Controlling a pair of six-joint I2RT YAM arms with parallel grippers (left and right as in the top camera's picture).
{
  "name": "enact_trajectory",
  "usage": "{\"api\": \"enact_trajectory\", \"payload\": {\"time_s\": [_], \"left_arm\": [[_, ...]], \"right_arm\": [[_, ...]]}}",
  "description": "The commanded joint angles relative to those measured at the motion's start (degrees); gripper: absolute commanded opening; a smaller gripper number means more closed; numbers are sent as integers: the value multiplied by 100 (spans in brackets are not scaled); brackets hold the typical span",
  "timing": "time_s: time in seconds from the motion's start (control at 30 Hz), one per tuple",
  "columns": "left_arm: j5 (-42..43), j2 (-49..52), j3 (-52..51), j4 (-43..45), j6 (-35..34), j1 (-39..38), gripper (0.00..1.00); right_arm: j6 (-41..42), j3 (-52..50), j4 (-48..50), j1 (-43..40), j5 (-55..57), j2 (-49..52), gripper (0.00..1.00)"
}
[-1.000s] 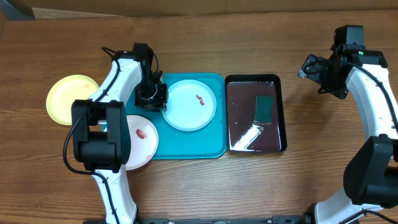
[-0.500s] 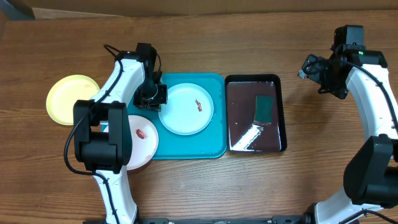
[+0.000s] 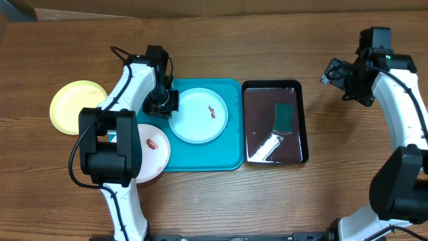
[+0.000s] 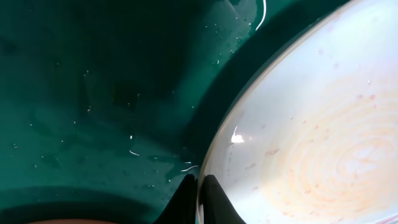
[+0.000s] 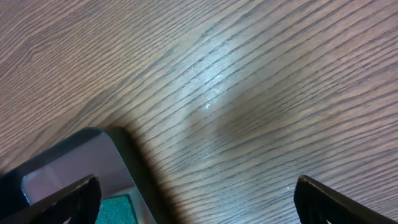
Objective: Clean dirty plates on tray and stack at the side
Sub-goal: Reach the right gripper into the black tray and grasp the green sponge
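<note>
A pale plate (image 3: 198, 115) with a red smear lies on the turquoise tray (image 3: 227, 157). The left tool (image 4: 199, 194) pinches its left rim, jaws nearly closed. A second smeared plate (image 3: 155, 150) overlaps the tray's near-left corner. A yellow plate (image 3: 73, 107) rests on the tabletop (image 3: 200, 201), left. The right tool (image 5: 198, 185) hangs wide open beside a black tray (image 3: 257, 110).

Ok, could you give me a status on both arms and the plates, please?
Left jaws shut on rim of pale blue plate, plate on the tray. Right jaws open over the table. Red smear on that plate; nothing blocking it.
</note>
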Motion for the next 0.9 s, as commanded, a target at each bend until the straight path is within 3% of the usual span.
{"api": "enact_trajectory", "payload": {"time_s": [0.0, 0.27, 0.47, 0.87], "left_arm": [[-170, -79, -92, 0, -146, -39, 7], [-98, -79, -98, 44, -168, -39, 4], [20, -79, -98, 120, -166, -39, 4], [20, -79, -98, 146, -168, -39, 4]], "right_arm": [[24, 26, 13, -7, -31, -31, 100], [22, 26, -695, 4, -1152, -31, 100], [-472, 26, -1488, 470, -1226, -31, 99], [-492, 17, -1510, 1958, -15, -31, 92]]}}
